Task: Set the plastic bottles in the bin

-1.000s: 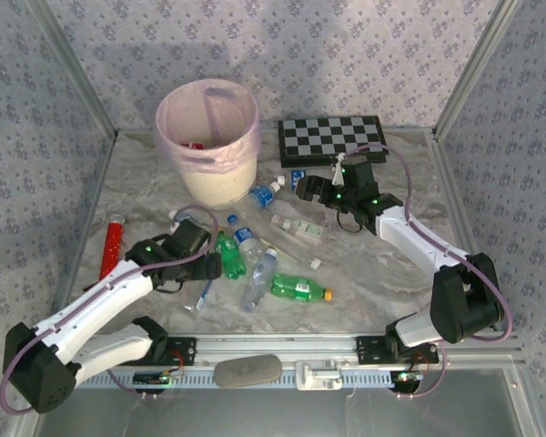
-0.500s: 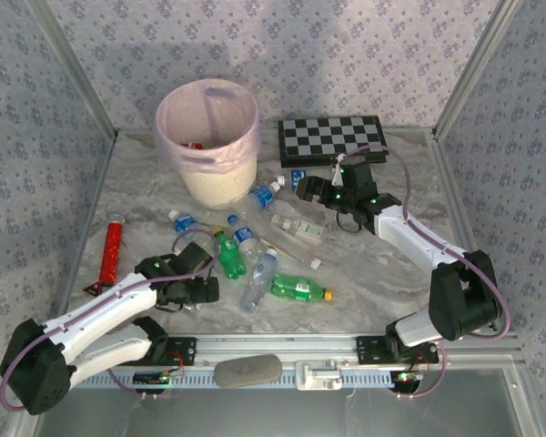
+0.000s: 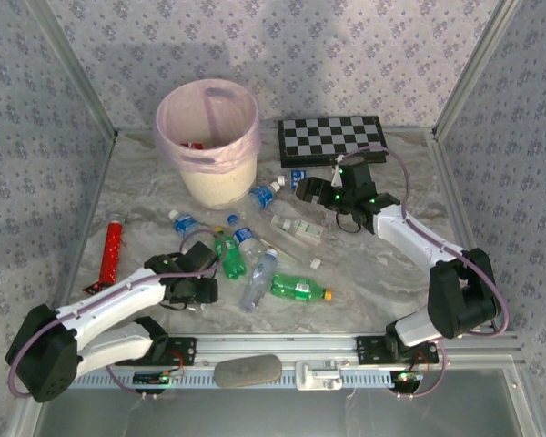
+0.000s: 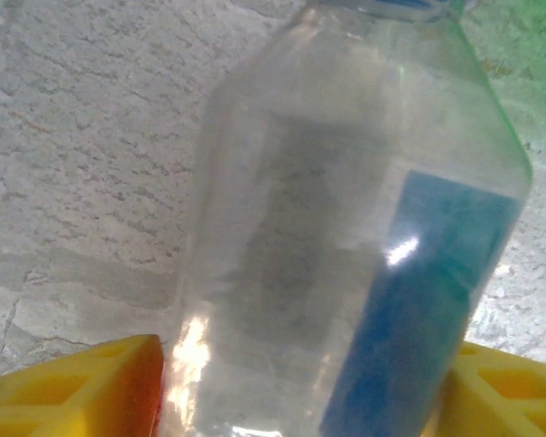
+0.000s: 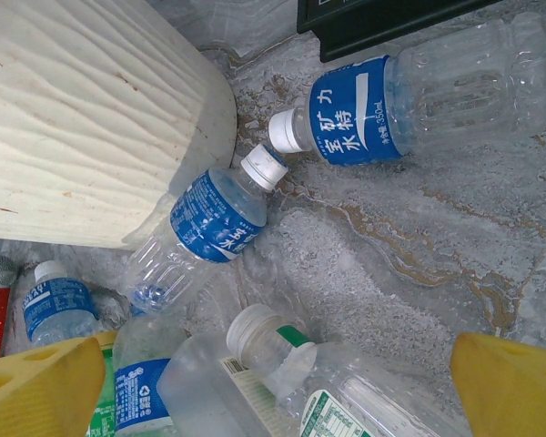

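Left claw (image 3: 197,289) closing onto clear plastic bottle with blue label (image 4: 346,228), yellow pads (image 4: 73,387) at both its sides, low over grey marbled tabletop (image 3: 382,264). Right claw (image 3: 311,189) spread wide, holding nothing, above blue-labelled clear bottles (image 5: 214,223) lying beside round cream bin with pink liner (image 3: 220,182). Green bottles (image 3: 296,289) loose between arms.

Marbled table (image 3: 391,273): bin (image 3: 214,187), chessboard (image 3: 332,138), scattered plastic bottles (image 3: 296,289), red stick (image 3: 111,250).
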Controlling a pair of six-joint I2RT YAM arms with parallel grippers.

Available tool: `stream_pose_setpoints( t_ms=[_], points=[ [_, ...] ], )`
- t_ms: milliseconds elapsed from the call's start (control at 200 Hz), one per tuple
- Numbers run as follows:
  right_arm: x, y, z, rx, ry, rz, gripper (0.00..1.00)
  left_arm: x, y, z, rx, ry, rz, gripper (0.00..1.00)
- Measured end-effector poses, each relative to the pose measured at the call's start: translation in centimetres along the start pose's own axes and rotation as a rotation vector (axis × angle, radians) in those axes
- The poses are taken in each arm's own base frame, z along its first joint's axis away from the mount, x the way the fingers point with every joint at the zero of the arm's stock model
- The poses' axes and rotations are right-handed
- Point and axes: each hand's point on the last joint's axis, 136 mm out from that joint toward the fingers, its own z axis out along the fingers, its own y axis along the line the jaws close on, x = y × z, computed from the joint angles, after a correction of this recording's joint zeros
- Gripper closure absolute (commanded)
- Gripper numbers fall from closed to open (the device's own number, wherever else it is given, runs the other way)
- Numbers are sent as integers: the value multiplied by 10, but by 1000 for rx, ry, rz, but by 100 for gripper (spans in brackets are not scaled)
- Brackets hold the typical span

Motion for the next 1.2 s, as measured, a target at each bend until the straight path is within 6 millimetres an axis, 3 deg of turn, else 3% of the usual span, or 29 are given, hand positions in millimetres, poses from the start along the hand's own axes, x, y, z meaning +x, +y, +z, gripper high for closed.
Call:
stream_pose_setpoints(
  t_ms=[170,395,505,680,790,1199],
  points=[
    [0,-1,0,4,1,1,1,1,0,4,-16,19,18,50],
    [1,-2,0,6,3,2,1,-2,2,0,-27,-5,26,52],
    [0,0,0,-5,3,2,1,-19,-1,-18,-7,-84,13,52],
    [-5,16,-1,-90,-7,-12,1,-71,-36,-68,160,-303,-34,52],
    [-7,31,-2,-169,-12,-29,1,-96,-58,-88,265,-399,-52,53],
    [12,93,-13,-425,23,-164,7,-152,-139,-108,557,-551,-4,54]
  ],
)
